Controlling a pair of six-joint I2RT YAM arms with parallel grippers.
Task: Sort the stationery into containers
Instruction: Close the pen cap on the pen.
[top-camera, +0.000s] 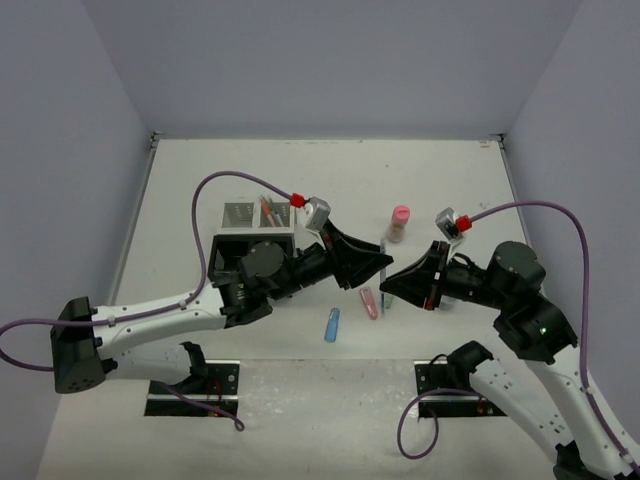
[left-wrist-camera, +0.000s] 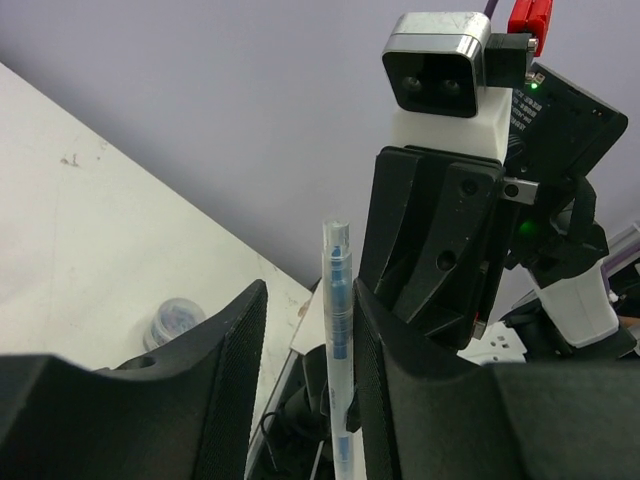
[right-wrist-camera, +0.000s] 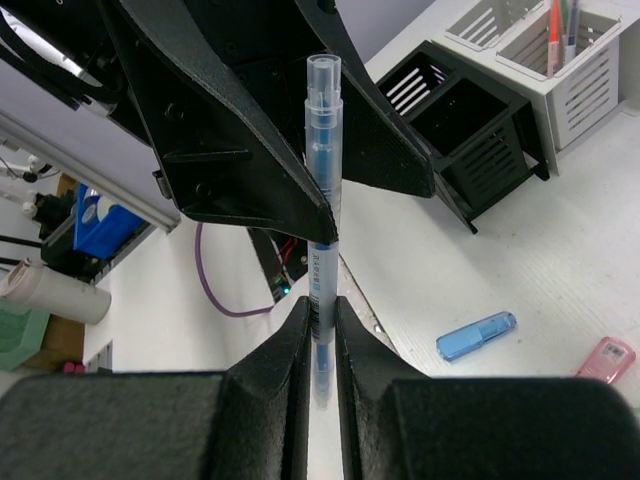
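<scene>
Your left arm (top-camera: 160, 315) stretches high over the table toward the middle, and your right arm (top-camera: 530, 330) bends at the elbow to meet it, so the two grippers are tip to tip. The left gripper (left-wrist-camera: 310, 305) has its jaws apart, with a clear gap between them. The right gripper (right-wrist-camera: 320, 315) has its fingers pressed together on a blue pen (right-wrist-camera: 322, 150).

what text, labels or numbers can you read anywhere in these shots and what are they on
No text is legible enough to quote.
blue pen: small dark print on the barrel, too blurred to read.
right wrist housing: a strip of white lettering along its edge, too small to read.
</scene>
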